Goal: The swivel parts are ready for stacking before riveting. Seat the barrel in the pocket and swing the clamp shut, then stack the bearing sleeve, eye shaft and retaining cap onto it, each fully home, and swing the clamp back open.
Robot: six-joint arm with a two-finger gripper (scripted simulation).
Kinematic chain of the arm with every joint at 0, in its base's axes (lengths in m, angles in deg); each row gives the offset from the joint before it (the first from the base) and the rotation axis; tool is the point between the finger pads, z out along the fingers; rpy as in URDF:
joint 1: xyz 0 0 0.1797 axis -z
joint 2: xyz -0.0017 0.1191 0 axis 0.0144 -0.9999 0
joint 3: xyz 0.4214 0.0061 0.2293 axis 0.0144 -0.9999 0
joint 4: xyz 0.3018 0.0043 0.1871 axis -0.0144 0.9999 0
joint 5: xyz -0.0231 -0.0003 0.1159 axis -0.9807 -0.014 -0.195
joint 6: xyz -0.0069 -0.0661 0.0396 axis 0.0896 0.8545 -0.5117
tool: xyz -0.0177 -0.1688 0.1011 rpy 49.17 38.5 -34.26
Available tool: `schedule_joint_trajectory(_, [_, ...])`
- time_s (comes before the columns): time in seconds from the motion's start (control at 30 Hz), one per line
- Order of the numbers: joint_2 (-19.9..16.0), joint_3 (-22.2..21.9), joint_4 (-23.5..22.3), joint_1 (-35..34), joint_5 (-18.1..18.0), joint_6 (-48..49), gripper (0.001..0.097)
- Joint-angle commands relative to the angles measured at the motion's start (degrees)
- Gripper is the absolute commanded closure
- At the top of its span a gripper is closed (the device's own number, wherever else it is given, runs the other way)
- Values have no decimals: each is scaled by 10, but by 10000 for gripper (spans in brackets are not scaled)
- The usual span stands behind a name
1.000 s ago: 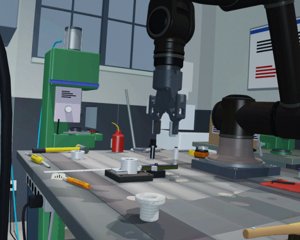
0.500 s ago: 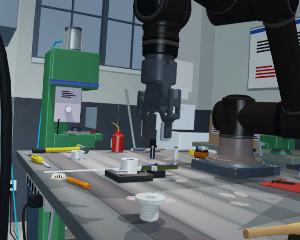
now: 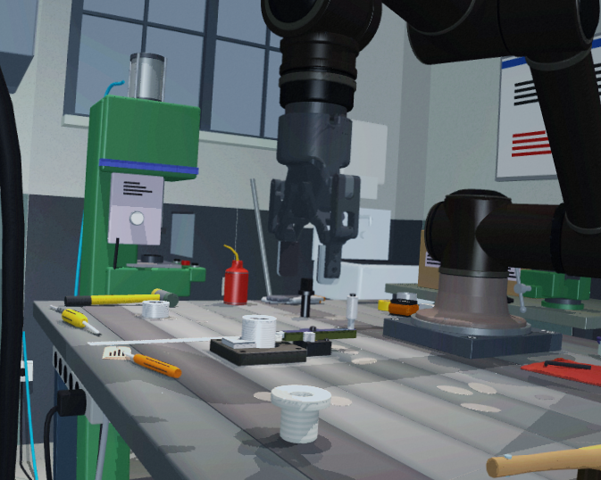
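The white ribbed barrel (image 3: 259, 331) stands upright in the pocket of the black fixture block (image 3: 259, 353) at the middle of the bench, with the dark clamp bar (image 3: 318, 334) lying along its right side. My gripper (image 3: 309, 265) hangs open and empty well above and in front of the fixture. A white flanged part (image 3: 300, 411) stands near the bench's front edge. A smaller white ring (image 3: 155, 309) sits far left by the hammer. A black shaft-like part (image 3: 305, 297) stands upright behind the fixture. A small silver pin (image 3: 351, 306) stands to its right.
Behind the work a green press (image 3: 141, 196) stands at the bench's left rear, with a red oil bottle (image 3: 235, 282) beside it. The arm's base (image 3: 473, 310) fills the right. A hammer (image 3: 119, 298), two screwdrivers (image 3: 153, 363) and a steel rule lie on the left.
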Motion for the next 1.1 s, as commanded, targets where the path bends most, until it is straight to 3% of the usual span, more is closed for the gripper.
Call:
schedule_joint_trajectory(0.0, [1, -2, -2, 0, 0, 0, 151])
schedule_joint_trajectory(0.13, [2, -28, -27, 0, 0, 0, 151])
schedule_joint_trajectory(0.37, [-5, -117, -122, 0, 0, 0, 151])
schedule_joint_trajectory(0.53, [-15, -156, -171, 0, 0, 0, 151])
schedule_joint_trajectory(1.07, [-21, -173, -195, 0, 0, 0, 151])
